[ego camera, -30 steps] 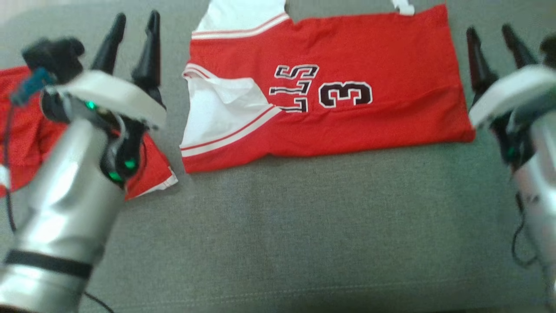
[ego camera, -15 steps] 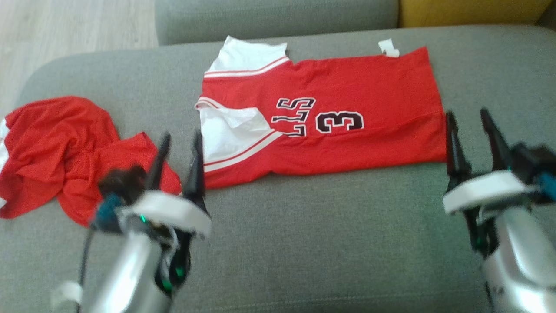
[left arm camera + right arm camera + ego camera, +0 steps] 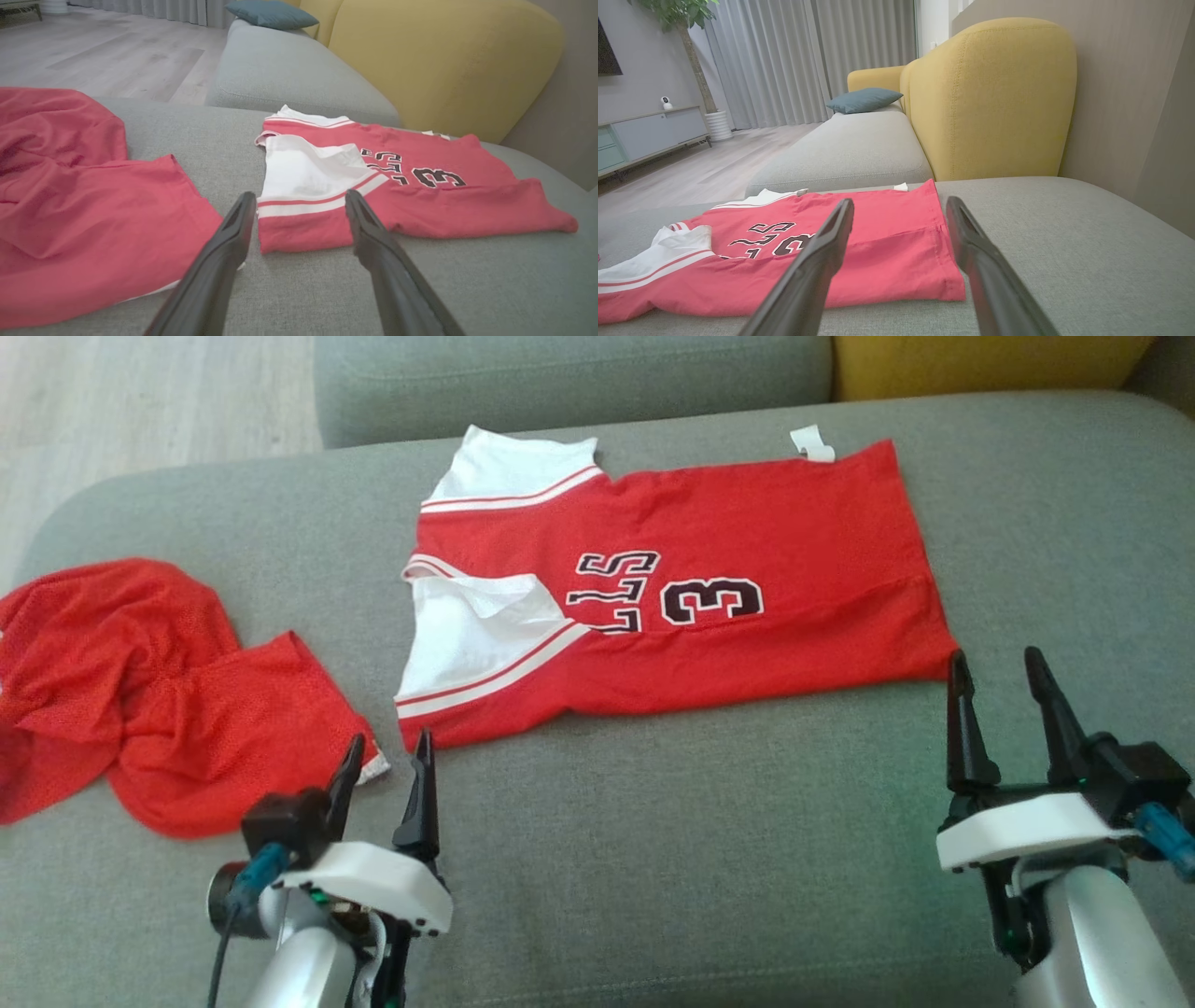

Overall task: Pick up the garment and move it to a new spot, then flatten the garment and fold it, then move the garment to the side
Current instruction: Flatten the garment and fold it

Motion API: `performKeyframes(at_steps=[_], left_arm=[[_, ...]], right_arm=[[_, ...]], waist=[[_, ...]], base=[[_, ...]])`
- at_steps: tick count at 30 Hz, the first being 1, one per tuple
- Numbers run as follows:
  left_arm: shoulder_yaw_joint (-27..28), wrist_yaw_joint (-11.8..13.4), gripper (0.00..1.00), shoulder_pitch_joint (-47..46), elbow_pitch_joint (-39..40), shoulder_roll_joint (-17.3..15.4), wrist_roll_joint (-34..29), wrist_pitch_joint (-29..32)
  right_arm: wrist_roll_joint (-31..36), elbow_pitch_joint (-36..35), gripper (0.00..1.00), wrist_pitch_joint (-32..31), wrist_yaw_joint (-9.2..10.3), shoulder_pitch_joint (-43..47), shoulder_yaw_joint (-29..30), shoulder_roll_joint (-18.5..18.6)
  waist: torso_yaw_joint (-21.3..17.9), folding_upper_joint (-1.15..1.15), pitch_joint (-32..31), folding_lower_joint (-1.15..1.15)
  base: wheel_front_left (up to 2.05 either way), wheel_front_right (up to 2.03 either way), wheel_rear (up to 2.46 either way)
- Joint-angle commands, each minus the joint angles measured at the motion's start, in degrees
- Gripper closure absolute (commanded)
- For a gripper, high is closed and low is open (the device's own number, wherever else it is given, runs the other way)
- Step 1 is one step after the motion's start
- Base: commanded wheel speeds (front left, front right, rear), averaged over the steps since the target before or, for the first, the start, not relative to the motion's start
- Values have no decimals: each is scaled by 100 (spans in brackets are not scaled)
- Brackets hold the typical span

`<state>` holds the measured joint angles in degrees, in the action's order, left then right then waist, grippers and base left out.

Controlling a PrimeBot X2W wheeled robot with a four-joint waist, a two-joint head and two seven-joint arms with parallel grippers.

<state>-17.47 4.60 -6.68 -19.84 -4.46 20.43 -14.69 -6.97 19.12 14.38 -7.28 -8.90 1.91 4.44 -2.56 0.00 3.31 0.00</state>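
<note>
So the red jersey (image 3: 672, 588) is lying flat across the middle of the grey sofa seat (image 3: 653, 859), number side up, with the collar and white-trimmed armholes toward the robot's left and the hem toward its right. It looks doubled over along its length, though I can't really count the layers from the head view. The fabric's thin, so figure light, floppy and zero stiffness. Grab it in the middle and it'll just sag, and a one-point pinch would probably drag the fold apart. I'd go for the two near corners, one at the armhole end and one at the hem end, pinching all the layers together. The left hand (image 3: 390, 739) is spread wide with nothing in it, just short of the near armhole corner, and in its wrist view the fingers frame that corner nicely. The right hand (image 3: 994, 656) is wide and empty too, tips just beside the near hem corner, not touching as far as I can tell. There's also a crumpled red garment (image 3: 159, 691) off to the left with its edge near the left hand, so watch you don't snag that one.
</note>
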Motion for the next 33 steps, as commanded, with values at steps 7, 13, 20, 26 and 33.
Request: performKeyframes(at_steps=[7,13,20,26,33], left_arm=[[145,-23,0,-859,-785,-54,-274,5],[201,118,0,-1511,-1630,-145,-327,226],[163,142,0,-2050,-2464,-238,-363,471],[25,48,0,-2273,-2981,-218,-380,696],[-172,-32,100,-2546,-3039,-181,-496,358]], right_arm=[[21,-300,0,-62,-21,-354,-77,-52],[29,-381,0,-127,-21,-516,-162,-87],[54,-455,0,-144,-21,-651,-149,-109],[77,-444,0,-253,-21,-707,-67,-121],[224,-141,0,-905,-21,-964,310,-139]], waist=[[-188,0,269,0],[-366,0,595,0],[-492,0,822,0],[-490,0,883,0],[-279,0,956,0]], base=[[0,0,0],[0,0,0],[0,0,0],[0,0,0],[0,0,0]])
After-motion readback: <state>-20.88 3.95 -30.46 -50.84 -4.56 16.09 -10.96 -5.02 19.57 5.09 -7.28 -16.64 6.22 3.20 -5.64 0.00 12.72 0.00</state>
